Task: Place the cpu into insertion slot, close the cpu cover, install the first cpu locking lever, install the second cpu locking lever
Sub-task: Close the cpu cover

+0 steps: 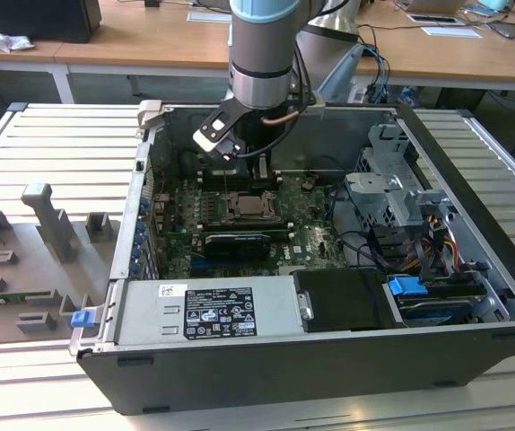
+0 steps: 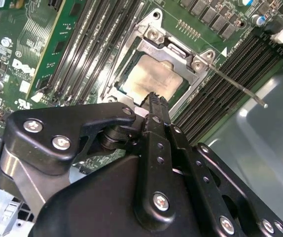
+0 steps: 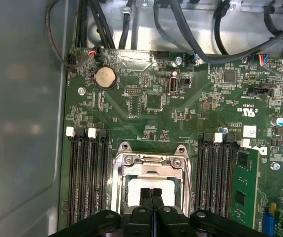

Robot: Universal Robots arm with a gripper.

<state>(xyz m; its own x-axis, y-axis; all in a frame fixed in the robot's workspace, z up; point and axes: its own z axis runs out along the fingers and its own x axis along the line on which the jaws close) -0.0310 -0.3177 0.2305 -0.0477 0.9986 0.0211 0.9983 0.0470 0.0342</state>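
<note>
Gripper (image 3: 152,193), fingers pressed together on nothing, hangs directly over the cpu (image 3: 133,190), which lies beneath the closed cpu cover (image 3: 151,159).

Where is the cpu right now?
In both wrist views the cpu sits framed by the cpu cover, between the memory slots, close to the gripper.

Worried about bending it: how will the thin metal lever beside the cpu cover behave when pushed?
The lever is a thin bare rod, so it probably flexes springily rather than staying stiff. Seemingly anchored at one end beside the cpu cover, it should swing, not slide. Its smooth metal may slip off the claw.
</note>
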